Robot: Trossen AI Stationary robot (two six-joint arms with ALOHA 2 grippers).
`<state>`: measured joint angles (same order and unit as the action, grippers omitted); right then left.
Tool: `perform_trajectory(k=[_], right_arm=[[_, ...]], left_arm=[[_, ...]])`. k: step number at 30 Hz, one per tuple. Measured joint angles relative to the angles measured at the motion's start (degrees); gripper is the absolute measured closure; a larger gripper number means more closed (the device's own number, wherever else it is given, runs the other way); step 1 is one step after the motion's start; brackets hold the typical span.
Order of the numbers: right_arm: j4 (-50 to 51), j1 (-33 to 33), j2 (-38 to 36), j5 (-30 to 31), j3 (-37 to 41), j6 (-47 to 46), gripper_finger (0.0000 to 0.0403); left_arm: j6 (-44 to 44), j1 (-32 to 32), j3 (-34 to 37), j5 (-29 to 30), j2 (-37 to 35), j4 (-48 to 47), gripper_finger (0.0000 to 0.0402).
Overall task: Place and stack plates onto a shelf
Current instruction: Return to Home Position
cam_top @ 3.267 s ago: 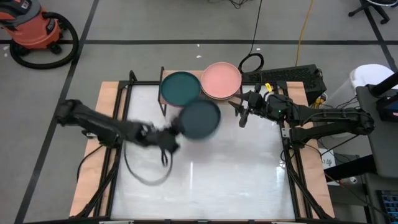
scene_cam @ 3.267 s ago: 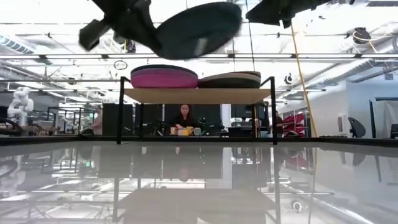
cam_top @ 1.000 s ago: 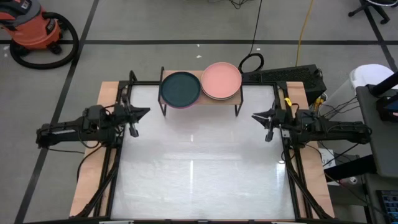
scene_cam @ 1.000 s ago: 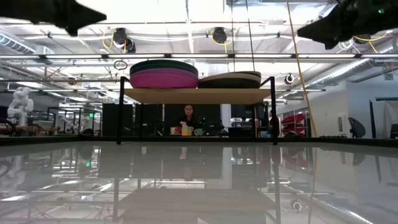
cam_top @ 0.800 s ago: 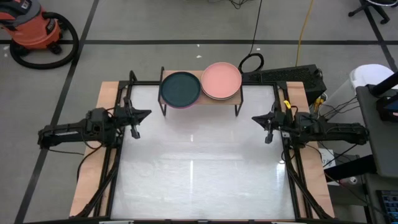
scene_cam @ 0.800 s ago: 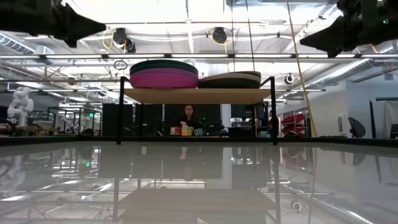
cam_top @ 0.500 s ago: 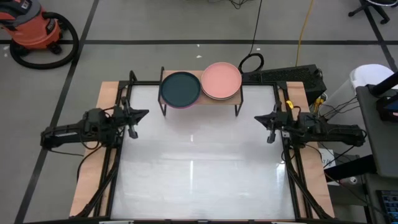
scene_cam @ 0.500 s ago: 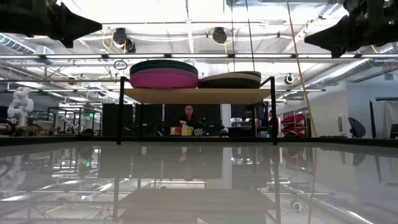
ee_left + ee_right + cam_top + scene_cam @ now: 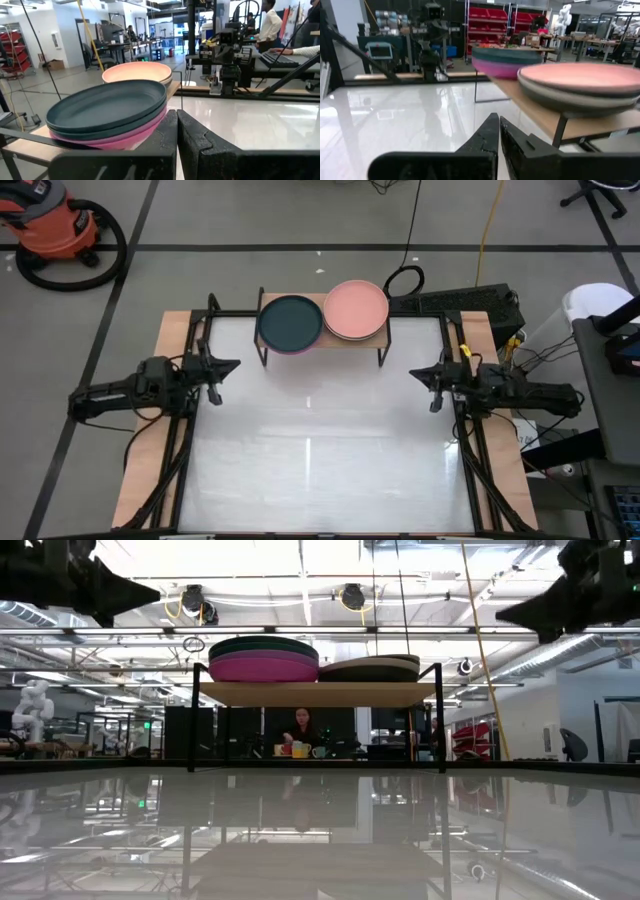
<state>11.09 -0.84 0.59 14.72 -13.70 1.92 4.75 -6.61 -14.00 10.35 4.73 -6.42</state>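
Both my arms are matte black: left arm point(image 9: 120, 392), right arm point(image 9: 525, 392), slim jointed segments, bulkier at the joints. My left claw point(image 9: 232, 364) and right claw point(image 9: 417, 373) taper to pointed tips. Up close the fingers point(image 9: 210, 150) are dark grainy plastic with flat inner faces and blocky angular bases.

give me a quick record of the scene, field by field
shelf: far edge of the table, holds two plate stacks
left stack: dark teal plate on top, magenta plate below
right stack: salmon pink plate on top
left pincer: shut, empty, at left table edge
right pincer: shut, empty, at right table edge
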Motion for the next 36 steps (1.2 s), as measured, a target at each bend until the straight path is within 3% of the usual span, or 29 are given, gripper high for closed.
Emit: perform_trajectory(k=[14, 24, 30, 36], right_arm=[[-3.57, 0.0, -0.4, -0.02, 7.05, -1.99, 0.0403], [-4.17, 0.0, -0.43, -0.05, 9.21, -5.85, 0.0403], [-3.59, 0.04, -0.31, -4.6, 9.31, -7.31, 0.0403], [-3.64, 0.07, -0.3, -4.48, 9.36, -8.31, 0.0403]], left_arm=[[-5.1, -0.79, 13.48, 0.11, 0.01, 14.83, 0.0398], [-5.32, -1.36, 13.47, 0.17, 0.22, 14.35, 0.0398], [-6.97, -1.36, 13.47, 0.17, 0.25, 10.93, 0.0398], [-4.21, -1.36, 13.45, 0.2, 0.24, 10.98, 0.0398]])
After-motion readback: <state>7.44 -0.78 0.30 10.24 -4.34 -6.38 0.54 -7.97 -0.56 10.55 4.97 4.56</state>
